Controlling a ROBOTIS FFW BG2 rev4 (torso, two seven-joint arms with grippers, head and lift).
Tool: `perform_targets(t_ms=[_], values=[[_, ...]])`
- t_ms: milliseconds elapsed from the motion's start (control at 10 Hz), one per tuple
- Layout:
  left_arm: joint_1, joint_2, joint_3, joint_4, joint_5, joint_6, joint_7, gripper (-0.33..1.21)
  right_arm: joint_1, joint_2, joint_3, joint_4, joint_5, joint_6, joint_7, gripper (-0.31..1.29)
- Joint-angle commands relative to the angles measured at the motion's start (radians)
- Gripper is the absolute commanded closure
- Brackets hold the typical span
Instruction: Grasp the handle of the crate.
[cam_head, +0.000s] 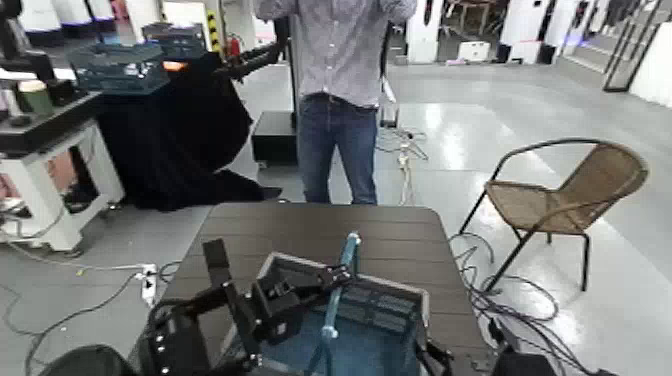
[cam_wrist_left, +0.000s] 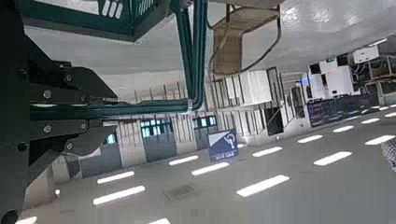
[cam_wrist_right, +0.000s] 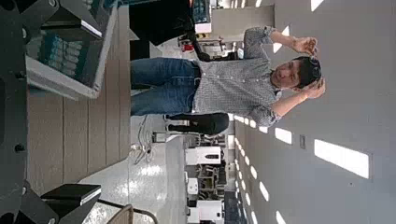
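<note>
Hanging among the ceiling lights in the left wrist view, a blue sign (cam_wrist_left: 223, 145) carries a white figure and a line of small lettering beneath, too small to read; no brand or label on the crate (cam_head: 370, 330) can be made out. The left gripper (cam_head: 343, 275) is over the crate, its fingers closed on the handle (cam_head: 336, 305), with the light blue sleeve between them. In fairness, the tips overlap the sleeve in the head view, so how deeply they grip it is hard to judge. The handle stands raised over the crate, its sleeve running from near the far side toward the near side, directly at the left hand and well apart from the right. The crate, teal-blue with a grey rim, sits on the dark slatted table (cam_head: 240, 225). The right gripper (cam_wrist_right: 79, 107) is near the crate's right side, its fingers wide apart, with nothing held. Past the far edge of the table stands a person (cam_head: 340, 100) in a checked shirt and jeans, both hands raised near the head in the right wrist view. A wicker chair (cam_head: 555, 205) stands to the right, and other teal crates (cam_head: 118, 68) rest on a black-draped stand at the left.
</note>
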Motion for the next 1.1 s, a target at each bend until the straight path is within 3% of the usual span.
perform_targets(t_ms=[100, 400, 1100], values=[[0.012, -0.006, -0.044, -0.007, 0.067, -0.03, 0.0, 1.2, 0.002, 0.003, 0.0, 0.0, 0.0, 0.005, 0.0, 0.15], [0.031, -0.001, -0.087, -0.013, 0.122, -0.056, -0.002, 1.2, 0.005, 0.006, -0.003, 0.002, 0.0, 0.005, 0.0, 0.15], [0.044, -0.016, -0.099, 0.002, 0.139, -0.065, -0.014, 1.2, 0.005, 0.008, -0.003, 0.002, -0.003, 0.007, 0.018, 0.15]])
